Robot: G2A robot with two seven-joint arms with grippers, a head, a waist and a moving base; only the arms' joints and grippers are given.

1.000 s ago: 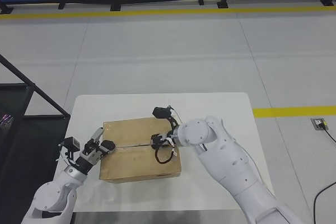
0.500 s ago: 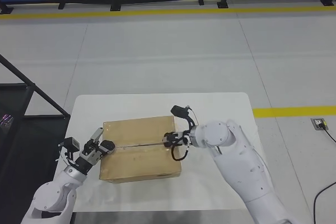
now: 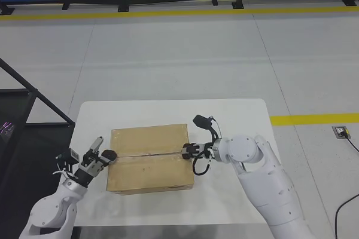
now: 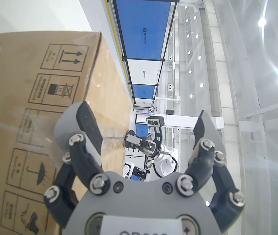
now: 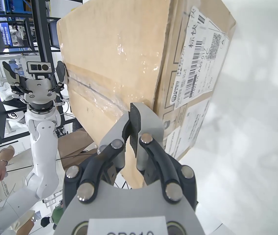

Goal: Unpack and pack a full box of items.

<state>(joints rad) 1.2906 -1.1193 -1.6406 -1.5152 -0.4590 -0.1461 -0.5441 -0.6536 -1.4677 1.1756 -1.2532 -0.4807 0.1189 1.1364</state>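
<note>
a closed cardboard box [image 3: 149, 173] sits flat on the white table [image 3: 239, 113], nearer the table's left edge than its right edge and about midway between the far and near edges. its two top flaps meet in a seam [image 3: 149, 155] that runs from the box's left end to its right end. clear tape [image 5: 99, 92] lies glossy along that seam.

the left gripper [image 3: 102, 150] is at the box's left end, level with the seam and close to the table's left edge. it is released: in the left wrist view its fingers [image 4: 87, 123] stand wide apart with nothing between them. one dark pad is in front of the box's end face and the other is out past the box's top edge in open air. in the right wrist view the pad nearer the box looks to be against the cardboard beside the seam's end. printed handling symbols [image 4: 55, 84] cover this end face.

the right gripper [image 3: 188, 150] is at the opposite end of the seam, on the side toward the table's right edge. it is clenched: in the right wrist view its pads are pressed together and nothing shows between them. its tips are at the box's top right edge where the seam ends; whether they touch the cardboard cannot be told. a white shipping label [image 5: 197, 62] is stuck on the right end face, just beside those tips.
</note>
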